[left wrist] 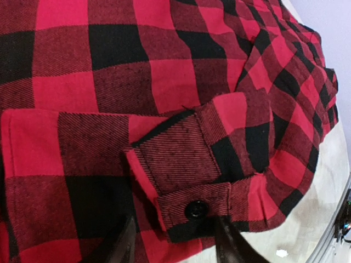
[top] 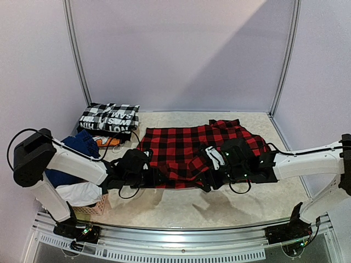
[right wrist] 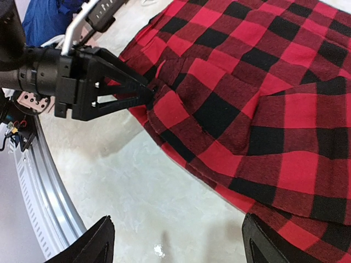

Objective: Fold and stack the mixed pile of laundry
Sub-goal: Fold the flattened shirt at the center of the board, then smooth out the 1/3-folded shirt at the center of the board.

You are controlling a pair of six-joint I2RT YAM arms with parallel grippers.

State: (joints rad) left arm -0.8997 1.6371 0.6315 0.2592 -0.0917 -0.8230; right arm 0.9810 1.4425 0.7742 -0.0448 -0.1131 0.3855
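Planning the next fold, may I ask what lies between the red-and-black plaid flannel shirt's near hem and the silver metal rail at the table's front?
Only bare pale tabletop, as the right wrist view shows between plaid shirt and metal rail.

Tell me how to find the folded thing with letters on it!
Start at the far left corner of the table, behind the pink basket of blue and white clothes. A folded bundle lies there, left of the spread red-and-black shirt. Only it is black-and-white checked with big white letters.
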